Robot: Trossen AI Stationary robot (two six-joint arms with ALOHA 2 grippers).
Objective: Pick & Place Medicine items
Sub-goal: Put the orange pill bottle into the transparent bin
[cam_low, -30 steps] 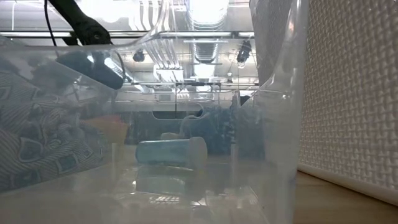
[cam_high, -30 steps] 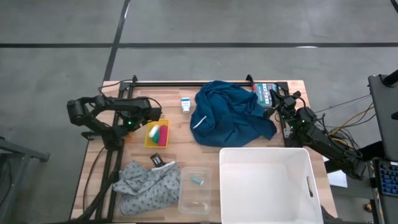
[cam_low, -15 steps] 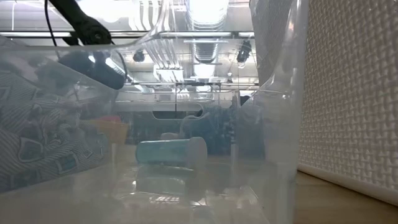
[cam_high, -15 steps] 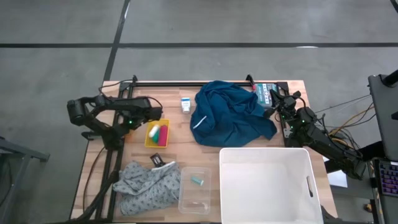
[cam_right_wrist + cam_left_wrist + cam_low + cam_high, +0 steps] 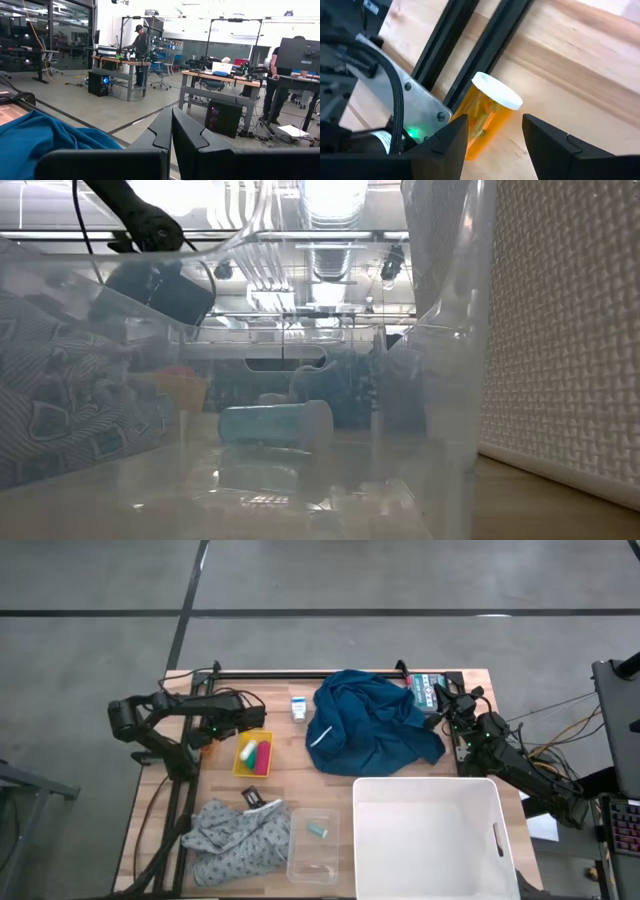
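An orange-amber bottle (image 5: pixel 487 116) with a white cap lies on its side on the wood, close to the left arm's metal base plate (image 5: pixel 415 102). My left gripper (image 5: pixel 492 137) hovers over it, open, pointing steeply down; the bottle shows in the gap, nearer one finger, its lower end hidden behind that finger. In the high view that gripper (image 5: pixel 213 730) is at the table's left. The small white carton with blue print (image 5: pixel 298 708) stands by the blue cloth (image 5: pixel 375 725). My right gripper (image 5: pixel 171 132) waits shut at the far right (image 5: pixel 440 700).
A yellow tray (image 5: pixel 253 755) with coloured items sits right of the left gripper. A grey patterned cloth (image 5: pixel 235 840) and a clear container (image 5: pixel 313 845) holding a teal item (image 5: pixel 272 423) lie near the front. A large white bin (image 5: pixel 430 840) fills the front right.
My left gripper has rolled about its wrist and tipped, shifting a little at the same height. The gap between its fingers is unchanged. Nothing on the table has moved.
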